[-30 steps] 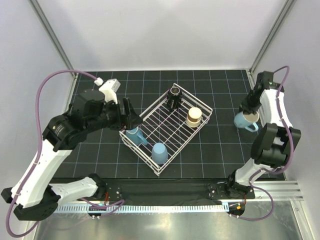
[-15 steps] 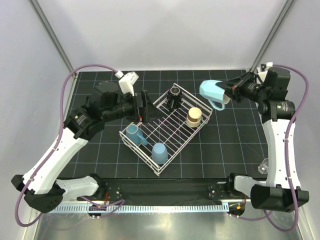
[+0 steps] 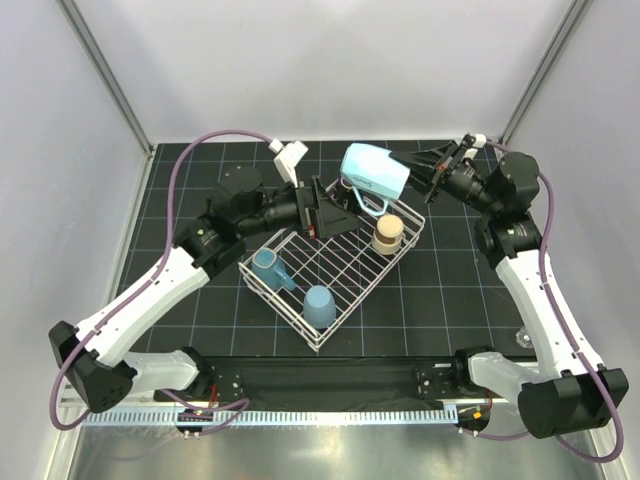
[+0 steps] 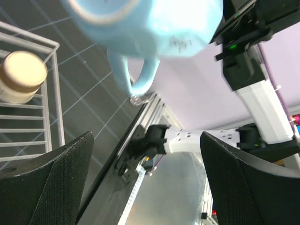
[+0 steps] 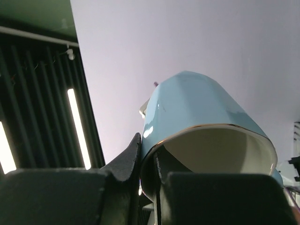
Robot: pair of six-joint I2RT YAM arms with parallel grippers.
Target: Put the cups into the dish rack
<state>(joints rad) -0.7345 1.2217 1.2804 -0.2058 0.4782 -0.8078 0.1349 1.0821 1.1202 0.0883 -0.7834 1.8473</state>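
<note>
Right gripper [image 3: 408, 172]: closed narrowly on the rim of the pale blue handled mug [image 3: 370, 170]. In the right wrist view one finger [image 5: 131, 159] lay on the outer wall beside the mouth. The mug was held in the air on its side above the far corner of the dish rack [image 3: 280, 308], touching neither the rack nor the surface [image 3: 440, 290]. Its long axis ran about left to right, with the mouth to the right toward the gripper, the base to the left and the handle on the near, lower side. A faint dark mark on the mug's wall, seen in the left wrist view, could not be read.

Left gripper [image 3: 332, 213]: jaws wide apart and holding nothing, poised over the far left part of the rack just beside the mug.

In the rack: a beige cup [image 3: 388, 233] at the right, a blue handled mug [image 3: 268, 270] at the left and a light blue tumbler [image 3: 320, 305] at the near corner. A clear glass [image 3: 522, 335] stood on the surface, well apart at the near right.
</note>
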